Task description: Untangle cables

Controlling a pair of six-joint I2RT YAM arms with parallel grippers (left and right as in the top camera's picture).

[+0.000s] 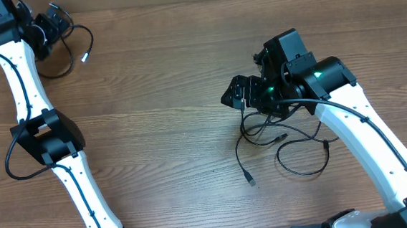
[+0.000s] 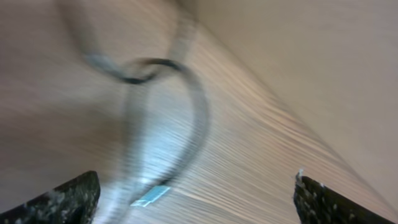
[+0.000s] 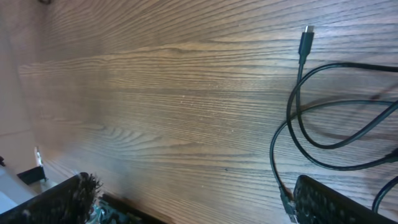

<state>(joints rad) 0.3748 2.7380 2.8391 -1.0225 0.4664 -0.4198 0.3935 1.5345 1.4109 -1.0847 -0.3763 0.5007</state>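
left jaws: spread wide with nothing in them. They're moving at the far left corner of the counter point(image 1: 169, 131), right over a lone cable point(image 2: 200, 124).
lone cable: lies in a loose loop on the wood, silver plug point(image 1: 85, 58) pointing toward the middle. It's well apart from the rest, which I'd guess is the whole point of that corner: it's your "done" pile.
left wrist view: badly blurred, so I can't tell you if the loop crosses itself or just bends.
right jaws: also wide open and holding nothing, hovering at the upper left edge of the tangle point(image 1: 280, 135).
tangle: still looks like two cords to me, looped over each other just beside the right arm. One black plug point(image 1: 249, 177) trails out toward the near edge, and another plug point(image 3: 306, 38) sticks out clear on the wrist view.
why that hover: you're probably lined up to pick a free end, not the knotty middle.
watch out: grabbing where the loops overlap would likely drag both cords along.
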